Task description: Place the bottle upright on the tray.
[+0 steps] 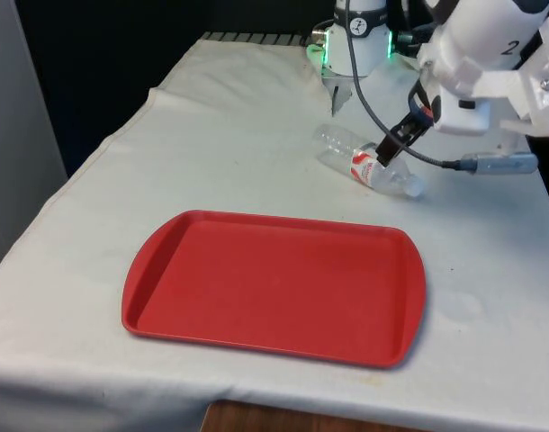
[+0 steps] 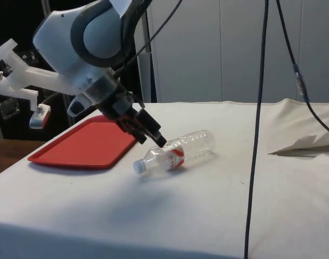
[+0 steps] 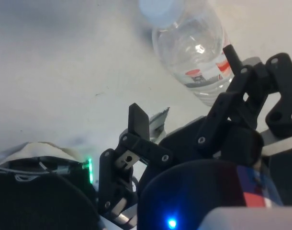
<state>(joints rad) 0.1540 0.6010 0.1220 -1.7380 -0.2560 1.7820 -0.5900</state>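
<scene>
White cloth [image 1: 211, 135] | red tray [image 1: 274, 286] | clear bottle [image 1: 369, 164] lying beyond, tool [image 1: 389, 150] over it

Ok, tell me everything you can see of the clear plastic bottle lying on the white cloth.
The clear plastic bottle looks empty. It has a ribbed body, a pale cap and a red-and-white label around its middle. It lies on its side on the white cloth, off the red plastic tray, beyond the tray's far edge, cap pointing toward the front view's right. The black two-finger gripper is open just above the bottle, not yet down around it; no grip is evident.
</scene>
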